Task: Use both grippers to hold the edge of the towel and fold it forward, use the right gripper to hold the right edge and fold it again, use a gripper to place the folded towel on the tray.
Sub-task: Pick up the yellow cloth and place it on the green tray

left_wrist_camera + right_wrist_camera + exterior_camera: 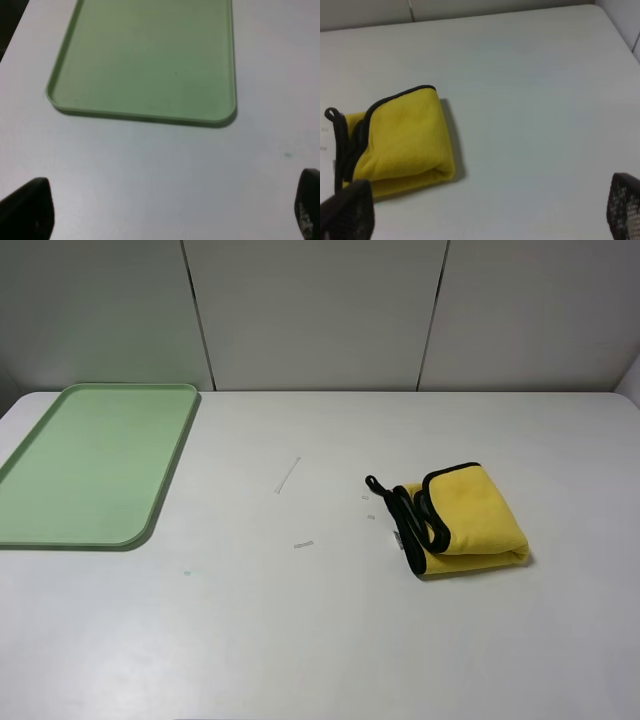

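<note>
The yellow towel (470,520) lies folded into a thick bundle on the white table, right of centre. Its black-trimmed edge (420,525) and small loop (372,482) face left. The pale green tray (90,460) rests at the far left with nothing on it. Neither arm shows in the exterior high view. In the left wrist view my left gripper (167,212) is open above bare table just short of the tray (150,55). In the right wrist view my right gripper (485,212) is open, near the towel (405,135), and holds nothing.
A few small white scraps (288,475) and a second scrap (303,544) lie on the table between tray and towel, with a faint teal speck (187,572) nearby. Grey wall panels stand behind the table's far edge (400,392).
</note>
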### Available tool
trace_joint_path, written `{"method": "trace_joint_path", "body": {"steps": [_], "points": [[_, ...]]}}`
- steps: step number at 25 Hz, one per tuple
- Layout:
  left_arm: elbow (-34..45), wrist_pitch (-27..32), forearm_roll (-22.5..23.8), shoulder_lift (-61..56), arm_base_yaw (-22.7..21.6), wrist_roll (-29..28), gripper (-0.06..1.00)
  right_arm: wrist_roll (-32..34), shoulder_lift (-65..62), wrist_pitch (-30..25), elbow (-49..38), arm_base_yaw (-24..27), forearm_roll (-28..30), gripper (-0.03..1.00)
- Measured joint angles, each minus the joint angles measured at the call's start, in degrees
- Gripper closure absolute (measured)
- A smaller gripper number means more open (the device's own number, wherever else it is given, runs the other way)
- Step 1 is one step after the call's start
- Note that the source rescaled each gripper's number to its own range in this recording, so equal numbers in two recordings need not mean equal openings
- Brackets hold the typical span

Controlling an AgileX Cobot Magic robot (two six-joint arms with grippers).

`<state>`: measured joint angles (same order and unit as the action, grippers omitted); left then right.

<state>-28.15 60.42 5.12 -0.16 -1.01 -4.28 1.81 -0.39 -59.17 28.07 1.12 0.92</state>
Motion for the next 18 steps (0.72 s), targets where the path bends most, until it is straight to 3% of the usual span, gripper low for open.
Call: {"method": "trace_joint_path", "body": {"steps": [18], "points": [[0.0,0.0,0.0,0.0,0.0,0.0,-0.02,-0.22,0.0,0.0,0.0,0.0,-0.12,-0.03]]}}
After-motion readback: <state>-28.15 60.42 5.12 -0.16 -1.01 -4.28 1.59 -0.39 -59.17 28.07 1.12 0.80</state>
